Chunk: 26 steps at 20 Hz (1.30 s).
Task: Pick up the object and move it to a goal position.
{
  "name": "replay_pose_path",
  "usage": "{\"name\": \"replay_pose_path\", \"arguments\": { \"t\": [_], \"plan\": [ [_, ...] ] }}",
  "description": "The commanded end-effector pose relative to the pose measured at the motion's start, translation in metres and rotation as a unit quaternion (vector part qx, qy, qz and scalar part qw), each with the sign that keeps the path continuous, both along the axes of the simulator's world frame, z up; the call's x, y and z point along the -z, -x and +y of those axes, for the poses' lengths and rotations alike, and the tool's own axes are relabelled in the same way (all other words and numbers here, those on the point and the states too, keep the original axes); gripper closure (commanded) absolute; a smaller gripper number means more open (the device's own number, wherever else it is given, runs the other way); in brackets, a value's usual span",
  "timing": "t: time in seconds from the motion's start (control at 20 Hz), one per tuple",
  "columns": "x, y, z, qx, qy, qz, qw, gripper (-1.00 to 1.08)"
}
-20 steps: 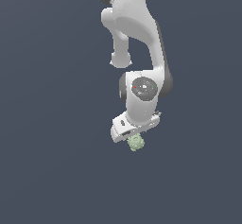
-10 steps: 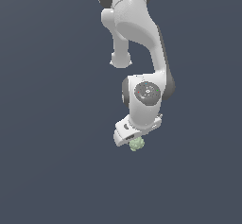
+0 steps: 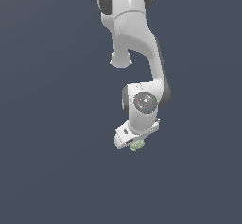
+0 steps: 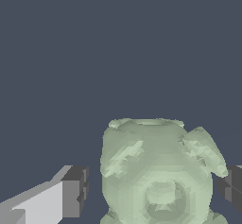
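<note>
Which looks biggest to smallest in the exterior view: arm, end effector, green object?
1. Arm, by far the largest.
2. End effector, the white block at its tip.
3. Green object, a small lump under the end effector, partly hidden by it.

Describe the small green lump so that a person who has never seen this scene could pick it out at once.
Start at the white robot arm that hangs down the middle of the exterior view and follow it to the tool at its lower end. The green lump sits right under that tool, between its fingers. It is the only pale green, knobbly thing against the plain dark background, and far smaller than the tool.
</note>
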<state>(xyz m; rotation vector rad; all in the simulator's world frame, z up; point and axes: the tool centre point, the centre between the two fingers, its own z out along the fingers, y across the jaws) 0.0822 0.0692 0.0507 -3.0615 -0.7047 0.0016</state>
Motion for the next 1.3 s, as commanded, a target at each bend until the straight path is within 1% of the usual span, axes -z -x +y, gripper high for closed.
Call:
{"name": "replay_pose_path", "arguments": {
  "t": [0.0,0.25,0.3,0.9,1.25],
  "plan": [
    [0.0093,-0.0002,0.0001,0.0,0.0,0.0,1.0,-0.92],
    [0.0112,-0.0016,0.0002,0.0,0.0,0.0,1.0,-0.92],
    [0.0112,-0.0016,0.0002,0.0,0.0,0.0,1.0,1.08],
    [0.0108,-0.0011,0.0,0.0,0.0,0.0,1.0,1.08],
    [0.0036,0.0071,-0.0041,0.0,0.0,0.0,1.0,1.08]
  ]
}}
